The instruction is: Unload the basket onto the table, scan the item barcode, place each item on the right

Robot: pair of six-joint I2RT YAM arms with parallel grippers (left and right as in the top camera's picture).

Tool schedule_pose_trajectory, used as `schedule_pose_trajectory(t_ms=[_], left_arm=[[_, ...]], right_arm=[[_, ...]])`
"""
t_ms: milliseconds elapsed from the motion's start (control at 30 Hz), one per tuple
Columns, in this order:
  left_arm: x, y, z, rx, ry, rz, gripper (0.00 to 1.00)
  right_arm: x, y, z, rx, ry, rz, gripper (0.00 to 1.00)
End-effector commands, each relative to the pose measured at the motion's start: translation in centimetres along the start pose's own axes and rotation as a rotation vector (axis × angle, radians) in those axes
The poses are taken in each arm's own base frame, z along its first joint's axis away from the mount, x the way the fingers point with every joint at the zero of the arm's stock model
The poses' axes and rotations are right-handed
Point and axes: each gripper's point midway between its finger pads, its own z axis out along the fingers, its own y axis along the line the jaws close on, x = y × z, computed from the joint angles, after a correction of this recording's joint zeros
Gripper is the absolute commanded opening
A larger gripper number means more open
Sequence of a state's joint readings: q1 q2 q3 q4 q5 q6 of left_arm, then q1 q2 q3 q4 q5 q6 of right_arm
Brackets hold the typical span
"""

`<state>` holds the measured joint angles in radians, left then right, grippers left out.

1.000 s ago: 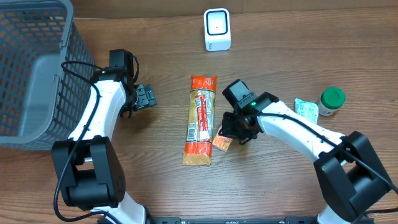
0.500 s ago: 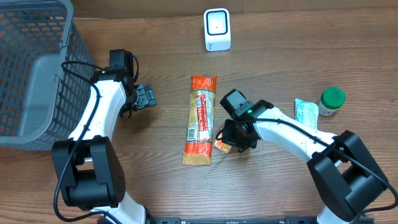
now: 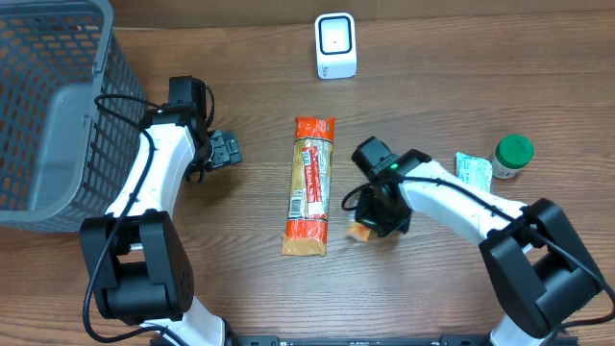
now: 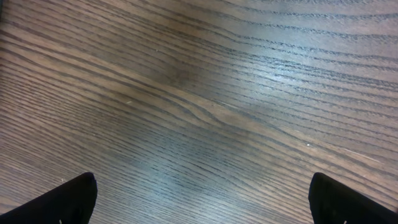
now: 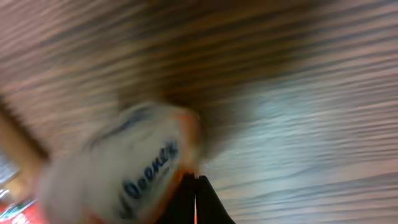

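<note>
A small orange-and-white packet [image 3: 357, 232] hangs blurred at the tip of my right gripper [image 3: 369, 224], just right of the long cracker pack. In the right wrist view the packet [image 5: 124, 171] fills the lower left. Its orange edge is pinched between the shut black fingertips [image 5: 204, 199] of the right gripper [image 5: 195, 185]. The white scanner [image 3: 335, 45] stands at the back centre, well away from the packet. My left gripper [image 3: 228, 149] rests low over bare wood at the left. It is open and its fingers [image 4: 68, 199] are wide apart with nothing between them.
A long orange cracker pack [image 3: 309, 185] lies lengthwise mid-table. A green-lidded jar [image 3: 512, 156] and a green-white sachet [image 3: 473, 170] sit at the right. A grey wire basket [image 3: 48, 106] fills the far left corner.
My right gripper has carried the small packet a little right and toward the front, away from the cracker pack's side. The left arm has not moved.
</note>
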<state>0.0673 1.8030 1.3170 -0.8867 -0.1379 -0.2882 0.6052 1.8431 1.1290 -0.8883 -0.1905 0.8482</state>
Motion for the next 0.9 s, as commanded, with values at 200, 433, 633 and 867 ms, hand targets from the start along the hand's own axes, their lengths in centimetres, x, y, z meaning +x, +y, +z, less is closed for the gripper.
schedule_pose_trajectory(t_ms=[200, 433, 633, 867], left_arm=[[-0.1, 0.0, -0.1, 0.008, -0.002, -0.001, 1.00], [-0.1, 0.0, -0.1, 0.008, -0.002, -0.001, 1.00], [-0.1, 0.0, -0.1, 0.008, -0.002, -0.001, 1.00], [-0.1, 0.0, -0.1, 0.008, -0.002, -0.001, 1.00]], right_arm=[[-0.9, -1.6, 0.4, 0.048, -0.020, 0.007, 0.04], [-1.5, -2.7, -0.4, 0.083, -0.045, 0.005, 0.04], [-2.6, -2.6, -3.8, 0.012, -0.114, -0.030, 0.05], [-2.7, -1.2, -7.5, -0.076, -0.205, -0.160, 0.75]])
